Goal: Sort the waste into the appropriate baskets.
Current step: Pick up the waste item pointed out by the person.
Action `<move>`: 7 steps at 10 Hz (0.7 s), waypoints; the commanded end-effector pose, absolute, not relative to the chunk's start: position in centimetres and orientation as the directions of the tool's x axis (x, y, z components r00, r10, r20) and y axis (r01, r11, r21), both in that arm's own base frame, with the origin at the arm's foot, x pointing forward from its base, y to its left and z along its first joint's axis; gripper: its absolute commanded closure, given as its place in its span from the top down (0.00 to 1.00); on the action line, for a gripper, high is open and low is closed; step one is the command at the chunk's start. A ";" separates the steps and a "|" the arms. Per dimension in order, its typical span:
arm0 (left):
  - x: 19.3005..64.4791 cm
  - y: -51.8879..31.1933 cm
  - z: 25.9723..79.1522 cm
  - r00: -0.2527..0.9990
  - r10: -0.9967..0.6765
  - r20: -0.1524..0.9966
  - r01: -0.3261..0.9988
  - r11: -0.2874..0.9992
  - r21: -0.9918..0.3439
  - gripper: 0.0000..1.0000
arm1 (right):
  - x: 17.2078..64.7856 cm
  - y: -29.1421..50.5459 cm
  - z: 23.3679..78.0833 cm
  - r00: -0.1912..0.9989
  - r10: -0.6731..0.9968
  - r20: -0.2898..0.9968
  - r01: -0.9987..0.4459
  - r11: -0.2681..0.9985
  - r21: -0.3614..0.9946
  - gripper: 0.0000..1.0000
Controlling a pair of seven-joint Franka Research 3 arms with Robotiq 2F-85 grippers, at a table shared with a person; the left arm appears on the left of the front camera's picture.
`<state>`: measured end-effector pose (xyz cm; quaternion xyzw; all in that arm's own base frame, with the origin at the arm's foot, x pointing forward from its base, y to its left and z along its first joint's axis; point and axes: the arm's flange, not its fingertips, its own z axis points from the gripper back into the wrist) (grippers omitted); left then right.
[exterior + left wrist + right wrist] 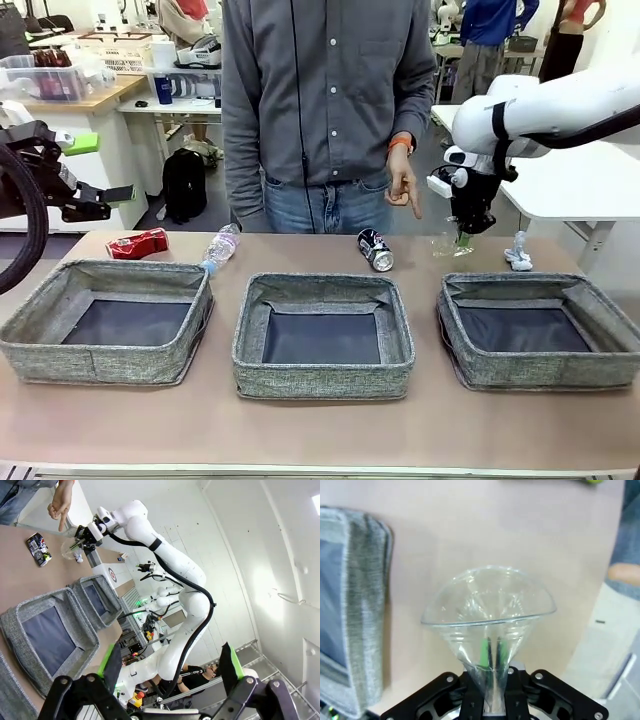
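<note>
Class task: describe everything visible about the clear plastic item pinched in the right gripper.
The clear plastic is a thin, see-through cup, crushed flat at its base and flaring to a wide open rim. The right gripper is shut on the flattened base, green pads showing through. It is held beyond the right basket.

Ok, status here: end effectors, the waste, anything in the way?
Left end effector open, up at the side. Right end effector shut on crumpled clear plastic, beyond right basket. Person's hand pointing close by.

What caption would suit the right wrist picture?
Right claw pinching crumpled clear plastic over the table, a grey basket alongside.
</note>
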<state>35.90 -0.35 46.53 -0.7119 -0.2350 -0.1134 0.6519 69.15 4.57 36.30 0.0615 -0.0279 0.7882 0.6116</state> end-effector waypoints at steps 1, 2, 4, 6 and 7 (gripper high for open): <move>35.7 -0.5 46.8 0.858 0.193 0.476 0.493 -0.051 -0.869 1.00 | 64.6 5.0 41.6 0.009 0.986 0.164 -0.999 0.003 0.035 0.07; 35.7 -0.5 46.8 0.858 0.193 0.476 0.493 -0.051 -0.869 1.00 | 61.9 6.5 45.4 0.101 0.976 0.192 -0.995 0.094 0.043 0.07; 35.7 -0.5 46.8 0.858 0.193 0.476 0.493 -0.051 -0.869 1.00 | 56.8 10.2 49.6 0.241 0.964 0.111 -0.970 0.234 0.070 0.07; 35.7 -0.5 46.8 0.858 0.193 0.476 0.493 -0.051 -0.869 1.00 | 51.1 12.7 52.5 0.257 0.964 0.070 -0.963 0.262 -0.063 0.07; 35.7 -0.5 46.8 0.858 0.193 0.476 0.493 -0.051 -0.869 1.00 | 49.7 13.8 52.6 0.269 0.963 0.025 -0.956 0.270 -0.114 0.07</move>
